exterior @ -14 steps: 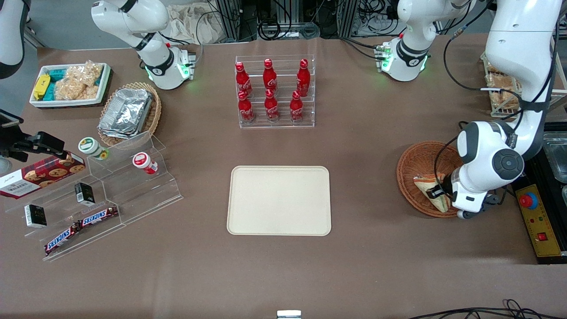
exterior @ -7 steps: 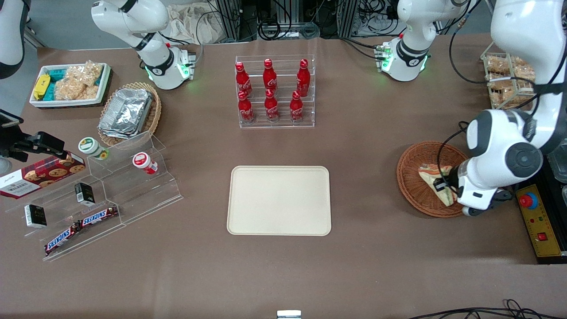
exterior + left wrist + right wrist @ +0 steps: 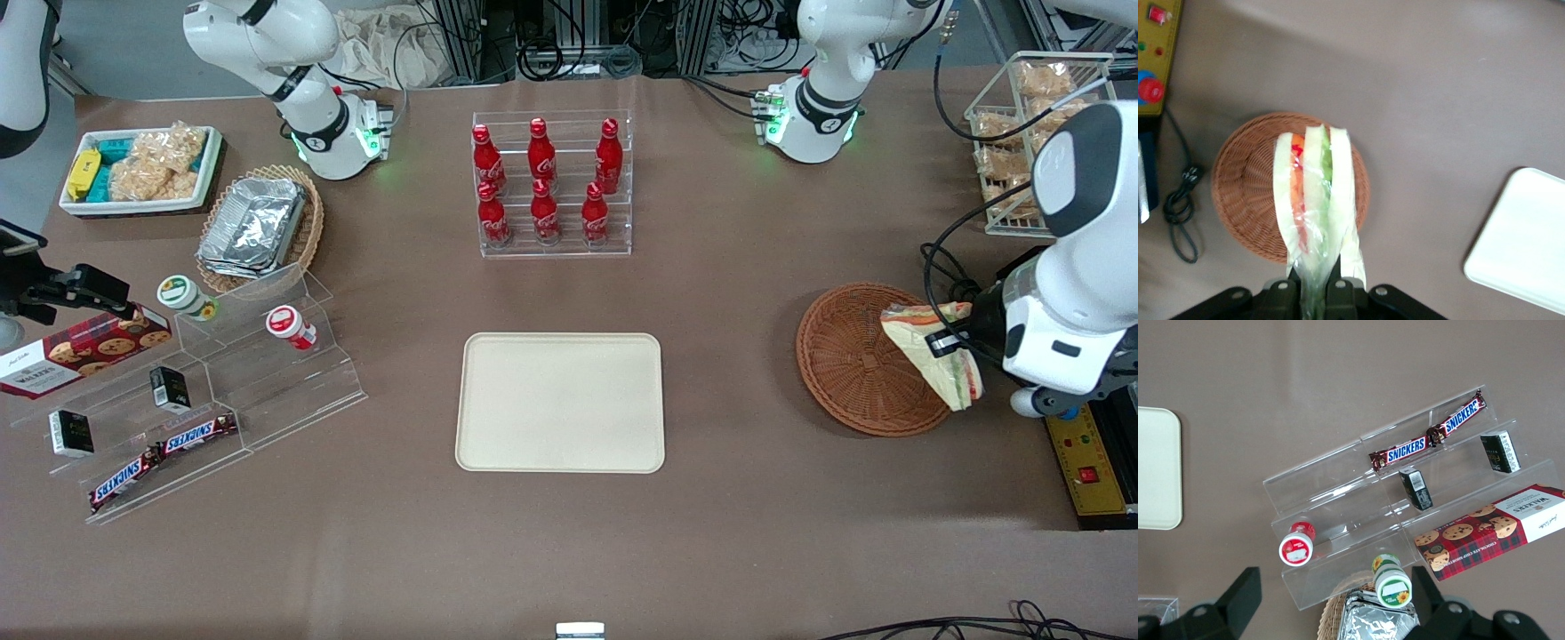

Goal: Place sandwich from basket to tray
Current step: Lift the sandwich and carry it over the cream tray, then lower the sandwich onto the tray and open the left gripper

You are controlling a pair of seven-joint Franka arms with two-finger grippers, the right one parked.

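Observation:
My left gripper (image 3: 953,348) is shut on the sandwich (image 3: 933,360), a plastic-wrapped white-bread wedge with green and orange-red filling (image 3: 1313,200). It hangs in the air above the rim of the round reddish-brown basket (image 3: 858,369) at the working arm's end of the table. In the left wrist view the gripper (image 3: 1313,280) pinches the wedge's narrow end, with the basket (image 3: 1248,193) well below it and nothing else in it. The cream-beige tray (image 3: 560,402) lies flat at the table's middle and shows as a pale corner (image 3: 1525,247) in the wrist view.
A clear rack of red cola bottles (image 3: 551,182) stands farther from the front camera than the tray. A yellow control box (image 3: 1085,453) and a wire basket of snacks (image 3: 1022,133) sit at the working arm's end. Acrylic steps with snacks (image 3: 204,382) lie toward the parked arm's end.
The gripper has risen out of the basket with the sandwich and drifted toward the working arm's edge of the table. The basket and tray have stayed put.

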